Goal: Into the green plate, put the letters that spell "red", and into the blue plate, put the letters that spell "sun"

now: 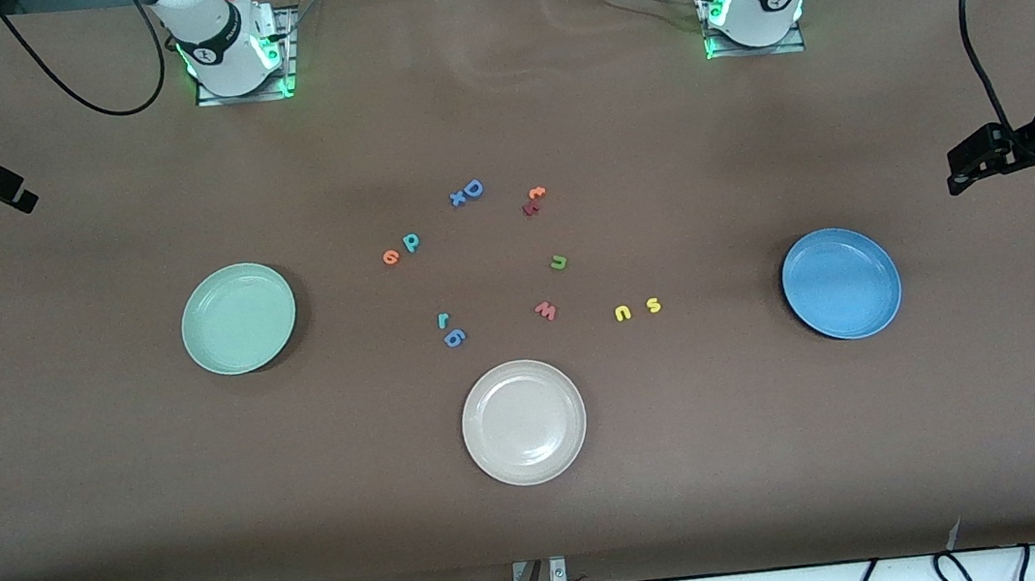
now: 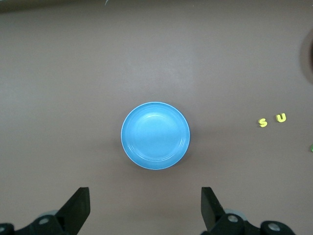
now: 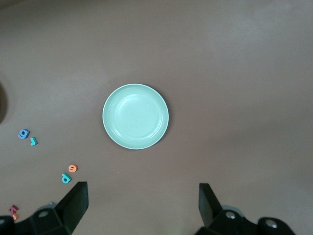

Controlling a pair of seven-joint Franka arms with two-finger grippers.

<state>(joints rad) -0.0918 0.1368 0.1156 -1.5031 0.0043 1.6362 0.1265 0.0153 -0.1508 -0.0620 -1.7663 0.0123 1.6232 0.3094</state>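
The green plate [image 1: 238,318] [image 3: 135,116] lies toward the right arm's end, the blue plate [image 1: 841,283] [image 2: 155,135] toward the left arm's end. Between them lie the teal r [image 1: 443,319], orange e [image 1: 391,257] and teal d [image 1: 412,241], and the yellow s [image 1: 653,305], yellow u [image 1: 622,314] and green n [image 1: 558,262]. My left gripper [image 1: 957,169] [image 2: 145,205] hangs open and empty over bare table at its end, outside the blue plate. My right gripper [image 1: 20,196] [image 3: 142,203] hangs open and empty over the table's edge outside the green plate.
A beige plate [image 1: 524,421] sits nearest the front camera, mid-table. Other loose letters: a blue D [image 1: 472,188] with a small blue x, an orange and a maroon piece [image 1: 533,201], a pink w [image 1: 546,311], and a blue 6-like piece [image 1: 454,338] close to the r.
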